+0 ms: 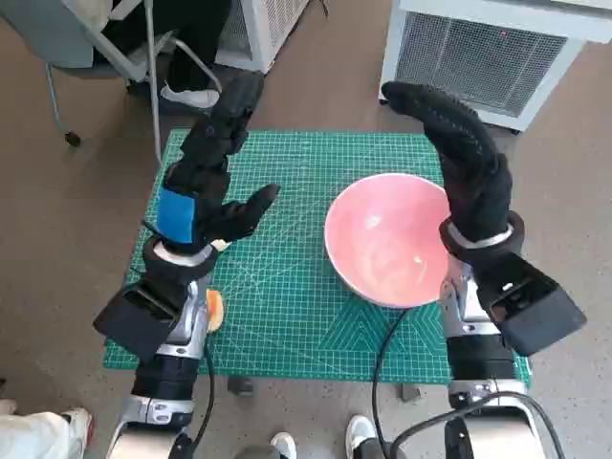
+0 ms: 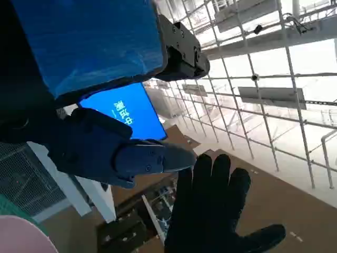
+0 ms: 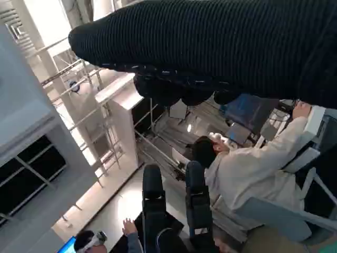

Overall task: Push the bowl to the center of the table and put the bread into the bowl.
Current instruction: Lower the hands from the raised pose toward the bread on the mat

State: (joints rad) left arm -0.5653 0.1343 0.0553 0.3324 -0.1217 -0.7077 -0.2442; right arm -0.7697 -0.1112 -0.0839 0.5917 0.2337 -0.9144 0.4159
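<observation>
Here, nearest us, a bit of orange bread (image 1: 215, 309) peeks out beside our left forearm, at the near left edge of the green mat (image 1: 287, 296) covering the table. Further on, our left hand (image 1: 204, 182) is raised over the mat, fingers spread, holding nothing. The pink bowl (image 1: 387, 239) sits right of the mat's middle; our right hand (image 1: 459, 158) hovers at its right rim, fingers extended, empty. Beyond stands a white cabinet (image 1: 488, 53).
</observation>
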